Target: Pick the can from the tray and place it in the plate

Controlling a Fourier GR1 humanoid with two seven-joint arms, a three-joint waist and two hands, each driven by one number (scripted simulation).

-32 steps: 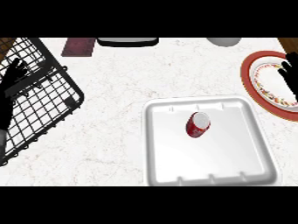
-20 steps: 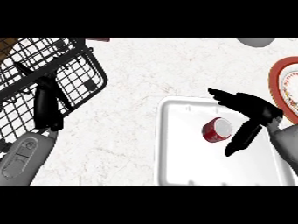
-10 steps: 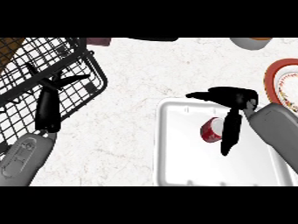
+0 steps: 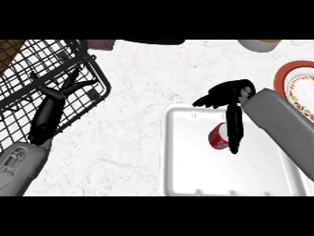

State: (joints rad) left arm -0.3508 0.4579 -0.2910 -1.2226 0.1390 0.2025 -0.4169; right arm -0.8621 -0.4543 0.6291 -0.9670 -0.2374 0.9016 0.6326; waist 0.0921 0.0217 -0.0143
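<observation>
Two grey forearms come in from the lower edge over a pale marbled counter (image 4: 139, 73). A black wire rack (image 4: 16, 60) fills the left side. The left hand (image 4: 49, 113) lies over it, fingers straight and spread apart, holding nothing.

A white tray (image 4: 186, 184) sits at lower centre-right. A red-rimmed plate (image 4: 286, 73) lies just beyond the tray's upper right corner, partly cut off by the view's right edge, with nothing on it.

The right hand (image 4: 231, 92) hovers over the tray's top edge. Its fingers are open and fanned out to the left, while one long digit points straight down across the right side of the can (image 4: 218, 137). The hand is not closed round it, and contact cannot be told. The red can lies inside the tray, in its upper half.
</observation>
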